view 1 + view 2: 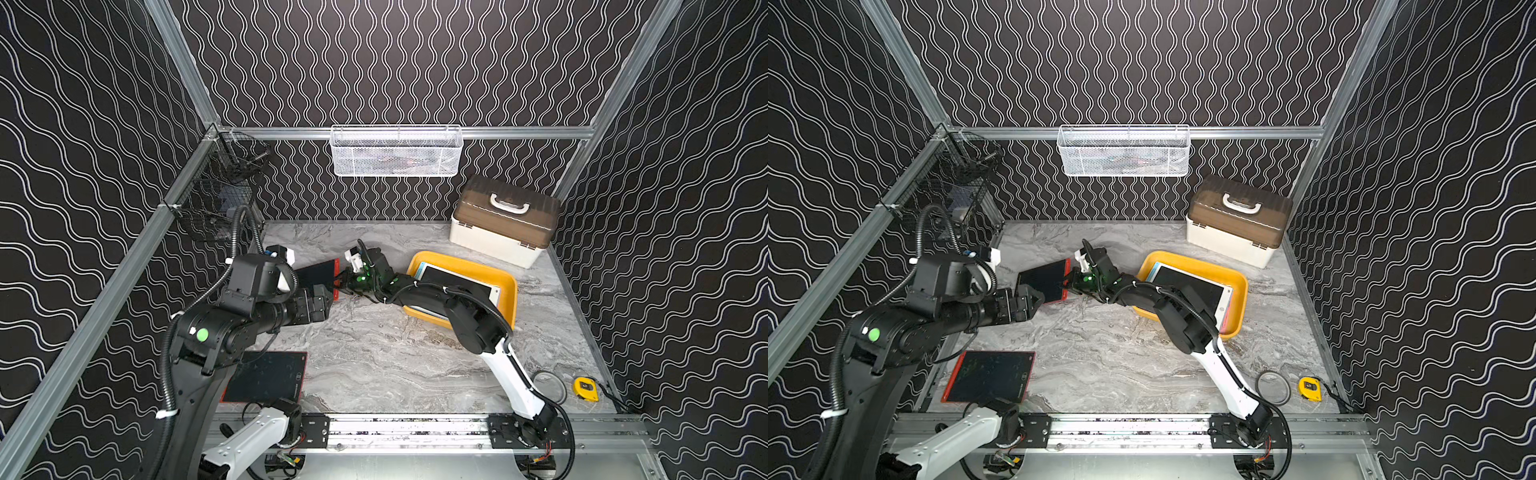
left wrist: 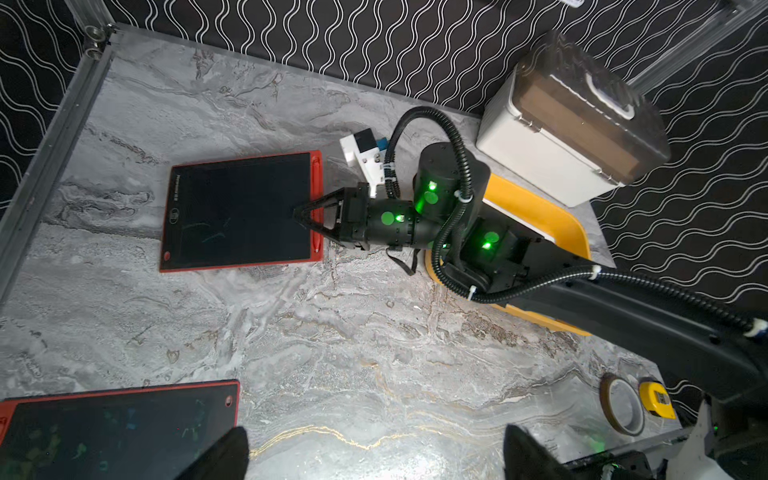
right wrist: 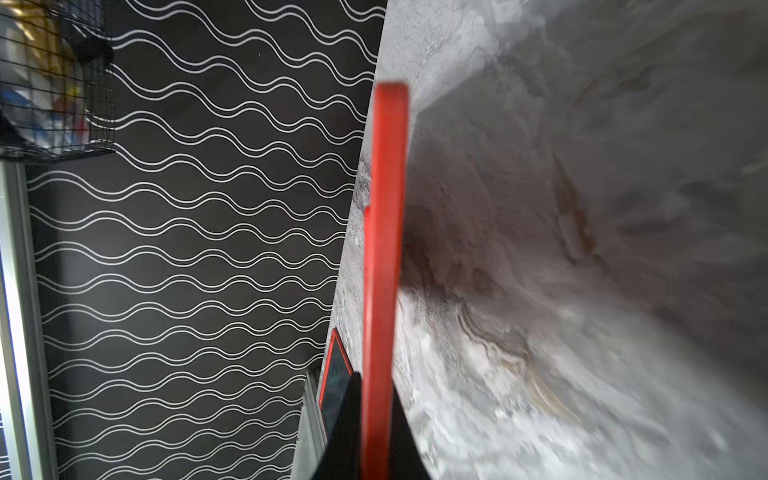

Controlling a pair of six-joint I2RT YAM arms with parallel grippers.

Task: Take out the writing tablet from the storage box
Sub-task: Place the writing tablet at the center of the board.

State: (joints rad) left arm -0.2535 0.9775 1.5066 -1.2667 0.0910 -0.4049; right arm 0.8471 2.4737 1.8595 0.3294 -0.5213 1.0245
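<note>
Inspecting both top views: right gripper (image 1: 340,286) clamped tight on red edge of writing tablet (image 1: 316,275), which is outside storage box (image 1: 509,303), toward rear-left of surface (image 1: 374,365). Storage box right of centre, white-framed tablet (image 1: 440,277) inside. Left gripper (image 1: 1034,300) raised, spread wide, empty. Second red tablet (image 1: 988,376) at front-left corner.

Left wrist view: writing tablet (image 2: 241,212) level, right gripper (image 2: 301,216) on its side edge; left fingers (image 2: 228,453) far apart, nothing between.

Right wrist view: red edge pinched between dark jaws; contact with surface cannot be told.
</note>
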